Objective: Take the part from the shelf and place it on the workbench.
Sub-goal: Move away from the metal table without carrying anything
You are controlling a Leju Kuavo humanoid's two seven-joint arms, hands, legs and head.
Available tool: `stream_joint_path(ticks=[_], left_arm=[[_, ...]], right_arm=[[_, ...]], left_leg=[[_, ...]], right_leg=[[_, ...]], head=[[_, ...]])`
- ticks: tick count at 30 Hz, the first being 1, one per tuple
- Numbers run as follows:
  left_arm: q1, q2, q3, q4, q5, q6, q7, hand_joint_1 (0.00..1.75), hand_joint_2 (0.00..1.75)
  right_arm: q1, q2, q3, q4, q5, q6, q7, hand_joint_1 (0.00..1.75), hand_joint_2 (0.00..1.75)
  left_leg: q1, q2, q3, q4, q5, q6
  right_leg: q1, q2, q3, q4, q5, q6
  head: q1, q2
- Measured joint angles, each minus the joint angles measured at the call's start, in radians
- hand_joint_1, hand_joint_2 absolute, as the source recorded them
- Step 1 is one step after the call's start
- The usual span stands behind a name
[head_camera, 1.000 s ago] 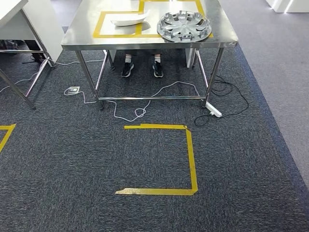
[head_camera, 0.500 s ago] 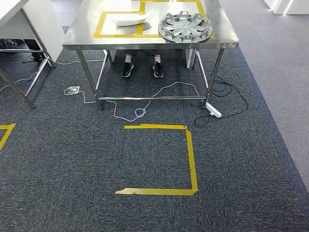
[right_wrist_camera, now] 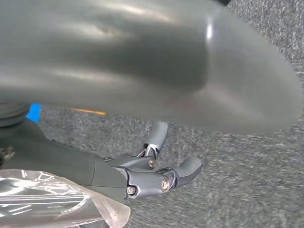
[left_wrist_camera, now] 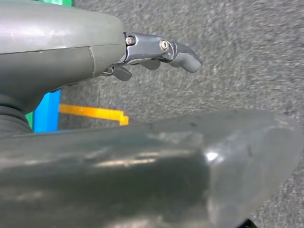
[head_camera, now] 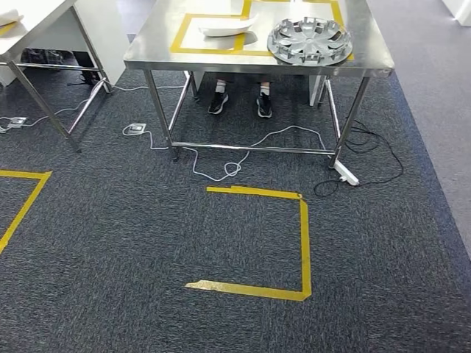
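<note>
The left hand [left_wrist_camera: 157, 50] hangs over the grey carpet [head_camera: 139, 243], its dark fingers [left_wrist_camera: 181, 54] stretched out with nothing between them. The right hand [right_wrist_camera: 157, 175] hangs over carpet too, fingers loosely extended and holding nothing; a bit of clear plastic film [right_wrist_camera: 53, 199] shows beside the wrist, and I cannot tell what it belongs to.

On the floor nearest the robot, yellow tape [head_camera: 304, 243] marks out part of a square, with another taped corner [head_camera: 25, 198] off to the left. Beyond it, white and black cables [head_camera: 222, 165] and a power strip [head_camera: 345, 172] lie on the carpet around the legs of the steel workbench [head_camera: 155, 55]. A person's dark shoes [head_camera: 241, 104] show under the bench at its far side.

On the benchtop a yellow taped frame [head_camera: 183, 33] holds a white curved part [head_camera: 225, 26]. Just to its right, a silver hubcap [head_camera: 309, 40] rests flat near the front edge, overlapping the tape. A second table [head_camera: 39, 26] stands at far left.
</note>
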Motion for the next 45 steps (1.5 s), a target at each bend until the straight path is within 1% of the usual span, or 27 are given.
stream_joint_path(ticks=[2,4,6,7,8,10,12,14,15,17,19,20,21,22,24,25,26,28,30,32,34,36,37,39,41,43,45], left_arm=[[-0.002,0.002,-0.007,0.003,0.010,0.000,-0.006,0.00,0.00],[-0.006,0.003,-0.011,0.006,0.021,0.001,-0.013,0.00,0.00],[-0.009,0.003,-0.015,0.008,0.032,0.001,-0.018,0.00,0.00],[-0.008,0.003,-0.018,0.010,0.037,0.001,-0.021,0.00,0.00],[-0.008,0.003,-0.021,0.012,0.041,0.001,-0.024,0.00,0.00],[-0.010,0.003,-0.024,0.015,0.046,0.001,-0.028,0.00,0.00],[-0.014,0.003,-0.026,0.016,0.049,0.001,-0.030,0.00,0.00],[-0.015,0.003,-0.028,0.018,0.050,0.002,-0.030,0.00,0.00],[-0.014,0.003,-0.030,0.019,0.050,0.002,-0.030,0.00,0.00],[-0.016,0.003,-0.033,0.021,0.051,0.002,-0.031,0.00,0.00],[-0.020,0.002,-0.034,0.023,0.054,0.002,-0.033,0.00,0.00],[-0.022,0.001,-0.035,0.024,0.057,0.002,-0.035,0.00,0.00],[-0.022,0.000,-0.036,0.025,0.061,0.002,-0.038,0.00,0.00],[-0.022,-0.001,-0.037,0.027,0.065,0.002,-0.042,0.00,0.00],[-0.024,-0.002,-0.039,0.031,0.074,0.002,-0.048,0.00,0.00],[-0.026,-0.003,-0.040,0.032,0.078,0.002,-0.050,0.00,0.00],[-0.029,-0.003,-0.041,0.033,0.083,0.002,-0.052,0.00,0.00],[-0.032,-0.004,-0.042,0.035,0.092,0.002,-0.055,0.00,0.00],[-0.030,-0.003,-0.046,0.037,0.100,0.002,-0.058,0.00,0.00],[-0.029,-0.001,-0.051,0.039,0.105,0.002,-0.061,0.00,0.00],[-0.033,0.000,-0.053,0.041,0.106,0.003,-0.062,0.00,0.00],[-0.036,-0.001,-0.055,0.043,0.106,0.003,-0.062,0.00,0.00],[-0.035,-0.001,-0.056,0.043,0.106,0.003,-0.062,0.00,0.00],[-0.032,-0.001,-0.058,0.044,0.106,0.003,-0.063,0.00,0.00],[-0.033,0.000,-0.059,0.045,0.106,0.003,-0.063,0.00,0.00],[-0.034,0.000,-0.060,0.045,0.106,0.003,-0.063,0.00,0.00],[-0.031,0.000,-0.060,0.046,0.106,0.003,-0.063,0.00,0.00]], right_arm=[[-0.001,0.000,0.000,0.000,-0.004,0.000,-0.003,0.00,0.00],[0.000,0.000,0.000,0.001,-0.009,0.000,-0.006,0.00,0.00],[0.000,0.000,0.000,0.002,-0.011,0.000,-0.008,0.00,0.00],[-0.001,0.000,0.000,0.002,-0.011,0.000,-0.009,0.00,0.00],[-0.002,0.000,0.000,0.002,-0.010,0.000,-0.009,0.00,0.00],[-0.003,0.000,0.001,0.003,-0.005,0.000,-0.008,0.00,0.00],[-0.003,0.000,0.003,0.003,0.000,0.000,-0.007,0.00,0.00],[-0.006,0.000,0.004,0.003,0.002,0.000,-0.006,0.00,0.00],[-0.008,0.000,0.005,0.004,0.003,0.000,-0.005,0.00,0.00],[-0.010,0.000,0.006,0.004,0.008,0.000,-0.005,0.00,0.00],[-0.008,0.000,0.007,0.007,0.016,0.000,-0.002,0.00,0.00],[-0.008,0.000,0.008,0.009,0.021,0.000,0.000,0.00,0.00],[-0.008,0.000,0.010,0.011,0.026,0.000,0.002,0.00,0.00],[-0.008,0.000,0.012,0.012,0.033,0.000,0.004,0.00,0.00],[-0.010,-0.002,0.017,0.014,0.047,0.000,0.008,0.00,0.00],[-0.012,-0.003,0.020,0.015,0.053,0.000,0.009,0.00,0.00],[-0.014,-0.005,0.024,0.016,0.060,0.000,0.010,0.00,0.00],[-0.021,-0.010,0.037,0.018,0.071,0.000,0.013,0.00,0.00],[-0.029,-0.016,0.050,0.020,0.081,0.000,0.015,0.00,0.00],[-0.038,-0.020,0.064,0.021,0.089,0.000,0.017,0.00,0.00],[-0.041,-0.023,0.078,0.024,0.095,0.000,0.020,0.00,0.00],[-0.043,-0.024,0.088,0.028,0.096,0.000,0.022,0.00,0.00],[-0.044,-0.024,0.092,0.029,0.096,0.000,0.022,0.00,0.00],[-0.048,-0.025,0.098,0.031,0.097,0.000,0.022,0.00,0.00],[-0.051,-0.025,0.102,0.032,0.097,0.000,0.022,0.00,0.00],[-0.055,-0.027,0.105,0.033,0.097,0.000,0.022,0.00,0.00],[-0.060,-0.029,0.106,0.034,0.097,0.000,0.022,0.00,0.00]], left_leg=[[0.002,0.030,-0.026,0.058,-0.042,-0.012],[0.007,0.066,-0.083,0.187,-0.114,-0.025],[0.014,0.076,-0.119,0.276,-0.142,-0.033],[0.016,0.079,-0.111,0.267,-0.126,-0.034],[0.018,0.085,-0.086,0.220,-0.094,-0.033],[0.013,0.129,-0.016,0.082,-0.032,-0.025],[0.005,0.167,0.018,0.005,-0.015,-0.014],[0.001,0.155,0.013,-0.002,-0.017,-0.001],[0.002,0.143,0.012,-0.006,-0.014,0.005],[0.005,0.121,0.012,-0.014,-0.006,0.019],[0.005,0.098,0.008,-0.015,-0.002,0.027],[0.004,0.085,0.007,-0.014,-0.001,0.029],[0.003,0.071,0.006,-0.014,-0.001,0.029],[0.001,0.058,0.007,-0.013,-0.001,0.029],[0.000,0.032,0.011,-0.011,-0.002,0.028],[-0.001,0.019,0.011,-0.008,-0.003,0.026],[-0.002,0.007,0.008,-0.004,-0.004,0.023],[0.000,-0.015,-0.002,0.001,-0.004,0.012],[0.004,-0.030,-0.010,0.004,-0.003,0.001],[0.004,0.003,-0.027,0.043,-0.029,-0.012],[0.008,0.056,-0.080,0.154,-0.091,-0.024],[0.015,0.074,-0.135,0.266,-0.132,-0.034],[0.018,0.078,-0.140,0.278,-0.126,-0.037],[0.022,0.093,-0.094,0.190,-0.068,-0.038],[0.018,0.134,-0.027,0.061,-0.020,-0.030],[0.011,0.150,-0.004,0.012,-0.014,-0.017],[0.010,0.127,-0.007,0.008,-0.012,-0.003]], right_leg=[[-0.004,-0.026,-0.001,-0.004,0.004,-0.013],[-0.002,-0.053,-0.003,-0.004,0.004,-0.019],[-0.001,-0.081,-0.004,-0.004,0.002,-0.019],[-0.001,-0.093,-0.003,-0.004,0.001,-0.019],[-0.001,-0.104,-0.001,-0.004,0.000,-0.017],[0.002,-0.125,0.006,-0.003,-0.005,-0.009],[0.006,-0.146,0.011,0.000,-0.011,0.002],[0.008,-0.170,0.019,-0.002,-0.012,0.012],[0.007,-0.168,0.022,0.000,-0.017,0.017],[0.003,-0.123,0.002,0.045,-0.052,0.025],[0.001,-0.065,-0.061,0.170,-0.115,0.027],[0.001,-0.053,-0.096,0.238,-0.137,0.026],[0.001,-0.048,-0.122,0.280,-0.142,0.026],[0.002,-0.046,-0.130,0.287,-0.127,0.024],[0.001,-0.031,-0.094,0.187,-0.050,0.019],[0.001,-0.009,-0.067,0.120,-0.019,0.016],[0.000,0.011,-0.043,0.064,0.001,0.013],[0.001,0.032,-0.023,0.019,0.002,0.008],[0.001,0.012,-0.016,0.012,0.005,-0.002],[-0.002,-0.013,-0.010,0.005,0.010,-0.014],[-0.002,-0.041,-0.007,0.002,0.010,-0.020],[-0.001,-0.071,-0.011,0.002,0.005,-0.022],[-0.001,-0.086,-0.011,0.002,0.001,-0.021],[-0.001,-0.111,-0.004,0.002,-0.006,-0.016],[0.002,-0.133,0.006,0.003,-0.015,-0.005],[0.006,-0.153,0.014,0.003,-0.022,0.006],[0.005,-0.169,0.025,-0.001,-0.026,0.016]], head=[[-0.006,0.000],[-0.011,0.000],[-0.010,0.000],[-0.010,0.000],[-0.010,0.000],[-0.011,0.000],[-0.010,0.000],[-0.009,0.000],[-0.009,0.000],[-0.006,0.000],[-0.001,0.000],[-0.001,0.000],[-0.001,0.000],[-0.001,0.000],[-0.001,0.000],[-0.001,0.000],[-0.002,0.000],[-0.002,0.000],[-0.001,0.000],[-0.006,0.000],[-0.012,0.000],[-0.012,0.000],[-0.012,0.000],[-0.012,0.000],[-0.012,0.000],[-0.010,0.000],[-0.009,0.000]])
